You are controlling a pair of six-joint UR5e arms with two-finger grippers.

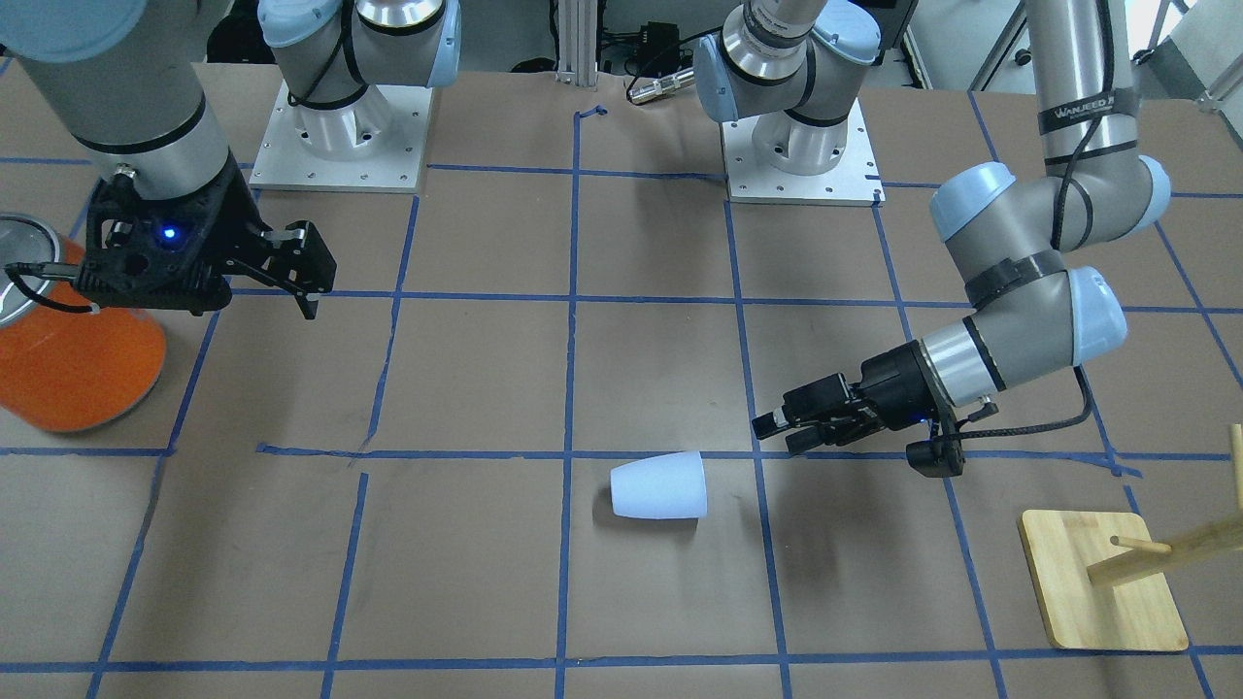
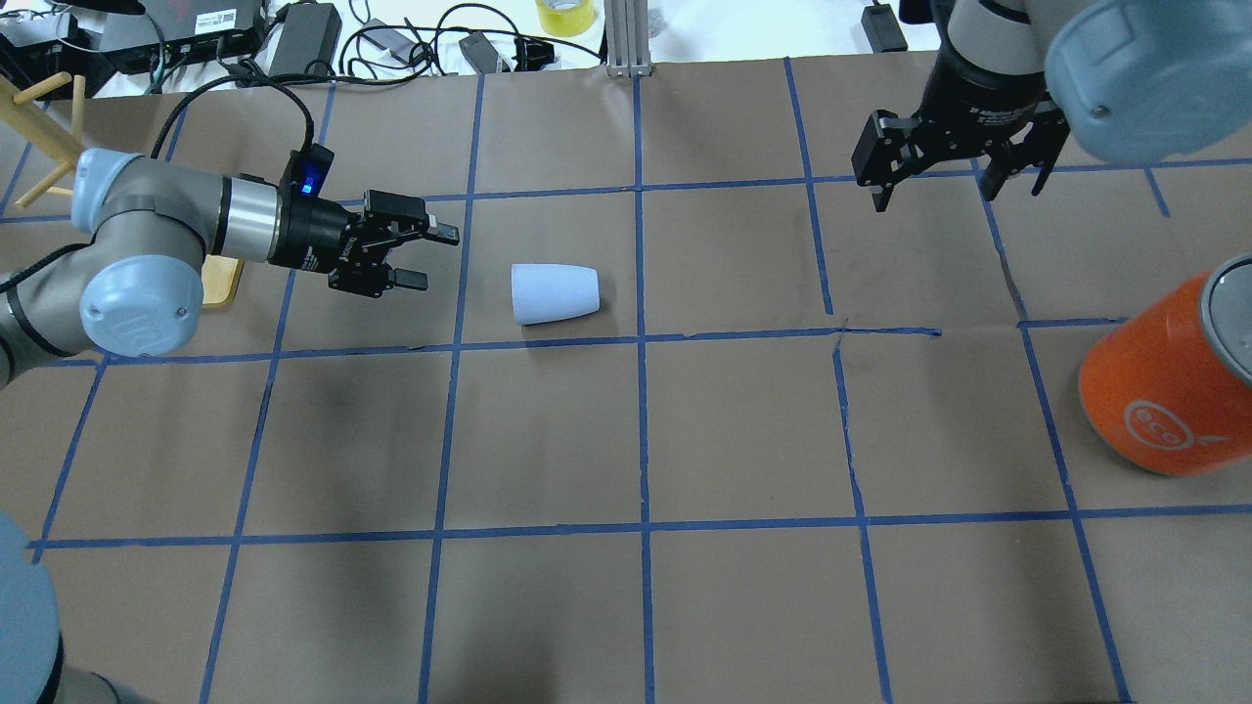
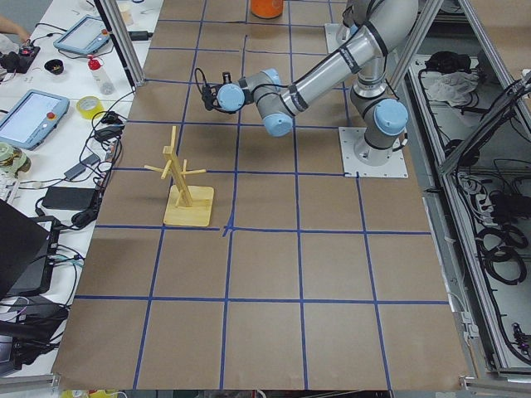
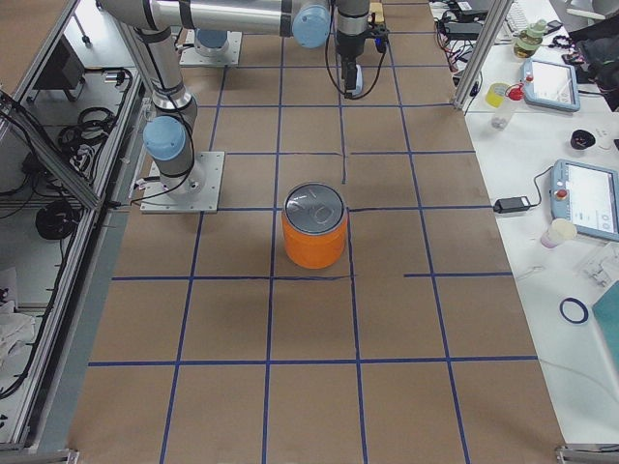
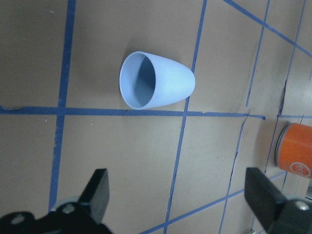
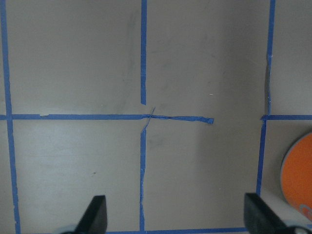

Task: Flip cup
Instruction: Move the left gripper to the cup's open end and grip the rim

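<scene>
The pale blue-white cup [image 1: 658,485] lies on its side on the brown table cover, also in the overhead view [image 2: 554,292]. Its wide open mouth faces my left gripper, and the left wrist view looks into its blue inside [image 5: 156,80]. My left gripper [image 2: 435,259] is open and empty, slanting down above the table, a short way from the cup's mouth and not touching it; it also shows from the front [image 1: 775,435]. My right gripper [image 2: 957,191] is open and empty, pointing down, far from the cup.
A large orange can with a silver top [image 2: 1164,381] stands at the table's right side, close to my right gripper. A wooden peg rack on a square base [image 1: 1102,578] stands behind my left arm. Blue tape lines grid the table cover.
</scene>
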